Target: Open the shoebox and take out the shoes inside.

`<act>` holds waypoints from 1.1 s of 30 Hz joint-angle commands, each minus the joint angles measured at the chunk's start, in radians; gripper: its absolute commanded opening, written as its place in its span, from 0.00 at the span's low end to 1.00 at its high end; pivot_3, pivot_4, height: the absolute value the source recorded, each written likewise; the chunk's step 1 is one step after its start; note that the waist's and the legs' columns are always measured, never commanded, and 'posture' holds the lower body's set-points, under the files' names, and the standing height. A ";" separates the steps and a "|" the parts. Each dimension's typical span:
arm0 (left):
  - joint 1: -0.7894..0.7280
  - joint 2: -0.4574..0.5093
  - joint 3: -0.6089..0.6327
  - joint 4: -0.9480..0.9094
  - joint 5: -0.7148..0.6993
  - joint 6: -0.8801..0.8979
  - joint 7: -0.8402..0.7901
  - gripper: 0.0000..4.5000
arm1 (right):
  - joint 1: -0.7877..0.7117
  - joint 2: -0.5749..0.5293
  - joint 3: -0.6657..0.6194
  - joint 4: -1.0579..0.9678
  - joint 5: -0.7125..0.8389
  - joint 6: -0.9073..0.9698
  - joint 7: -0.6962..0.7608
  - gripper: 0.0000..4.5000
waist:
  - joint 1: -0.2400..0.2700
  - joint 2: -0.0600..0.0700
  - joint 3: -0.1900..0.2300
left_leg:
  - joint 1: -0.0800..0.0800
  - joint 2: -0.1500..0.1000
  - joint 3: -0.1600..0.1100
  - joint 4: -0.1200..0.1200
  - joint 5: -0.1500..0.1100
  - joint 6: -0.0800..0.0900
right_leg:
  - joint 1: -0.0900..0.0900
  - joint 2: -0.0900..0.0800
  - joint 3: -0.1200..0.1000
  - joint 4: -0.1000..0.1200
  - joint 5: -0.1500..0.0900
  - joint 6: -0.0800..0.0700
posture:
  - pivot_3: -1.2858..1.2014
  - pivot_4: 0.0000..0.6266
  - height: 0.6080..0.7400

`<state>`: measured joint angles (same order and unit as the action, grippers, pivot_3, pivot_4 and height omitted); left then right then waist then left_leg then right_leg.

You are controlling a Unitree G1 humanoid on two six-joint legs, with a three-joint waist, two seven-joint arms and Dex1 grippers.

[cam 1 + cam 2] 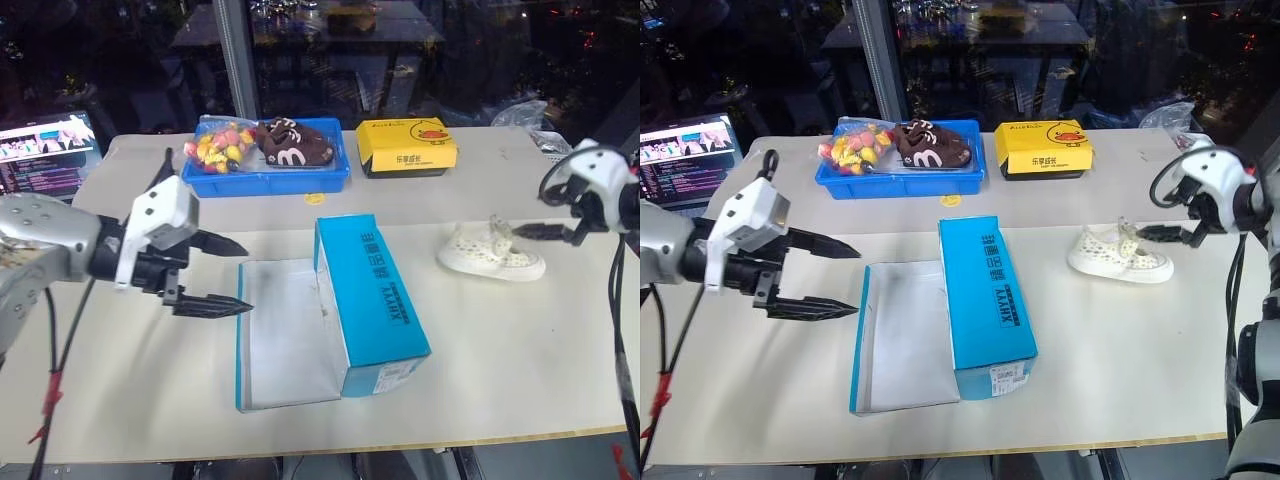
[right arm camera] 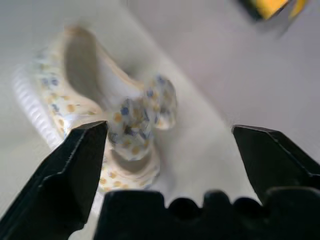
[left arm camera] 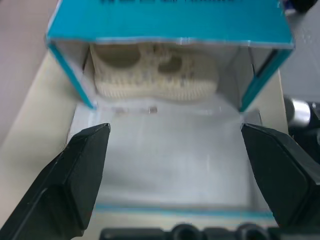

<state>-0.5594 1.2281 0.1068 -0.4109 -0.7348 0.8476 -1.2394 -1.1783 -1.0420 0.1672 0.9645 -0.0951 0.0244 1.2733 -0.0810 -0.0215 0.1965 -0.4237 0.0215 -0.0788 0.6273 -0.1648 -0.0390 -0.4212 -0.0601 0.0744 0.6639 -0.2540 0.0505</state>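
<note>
Right claw (image 1: 545, 232) spread, just beside freed shoe (image 1: 490, 255)

Blue shoebox open on its side, one shoe out and one still inside.

The shoebox (image 1: 372, 300) lies tipped on its side mid-table, lettered blue panel facing up, its white-lined lid (image 1: 285, 335) flat on the table to its left. One cream dotted shoe (image 1: 490, 254) rests on the table well to the box's right. The other shoe (image 3: 155, 75) lies inside the box against its back wall.
</note>
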 commanded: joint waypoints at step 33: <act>0.120 0.024 0.118 0.025 0.023 -0.061 -0.014 1.00 | 0.457 0.033 0.094 -1.076 0.393 0.558 0.255 0.01 | 0.024 -0.005 -0.003 | 0.001 0.001 0.000 0.001 0.000 0.000 | 0.002 0.001 -0.002 0.000 -0.001 0.001 | 0.52 0.24 1.00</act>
<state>-0.4210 1.2472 0.2123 -0.3843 -0.7123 0.8063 -1.2550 -0.7676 -0.9722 0.2080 -0.1511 0.3897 0.6172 1.5214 -0.0570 -0.0265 0.1933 -0.4218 0.0231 -0.0788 0.6286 -0.1649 -0.0390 -0.4181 -0.0595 0.0724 0.6639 -0.2551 0.0519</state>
